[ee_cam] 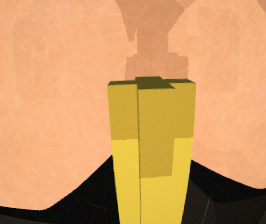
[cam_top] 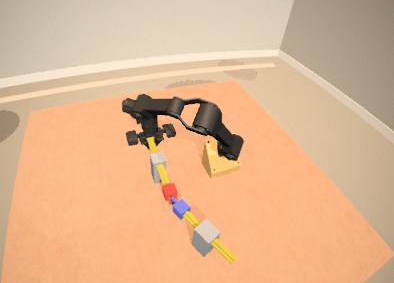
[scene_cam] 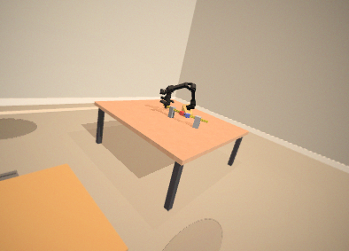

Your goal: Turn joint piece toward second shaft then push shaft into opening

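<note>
While clenched on far end of second shaft (cam_top: 151, 144), fingers (cam_top: 149, 137) at 11 o'clock of red joint piece (cam_top: 170, 191). Shaft's long axis toward 5 o'clock, through grey block (cam_top: 158, 161) on table (cam_top: 75, 197). Push along axis into opening.

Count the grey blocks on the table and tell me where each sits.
2. One grey block sits near the gripper, around the yellow shaft it grips. The other grey block sits at the near end, beyond the blue piece. None seems hidden.
</note>
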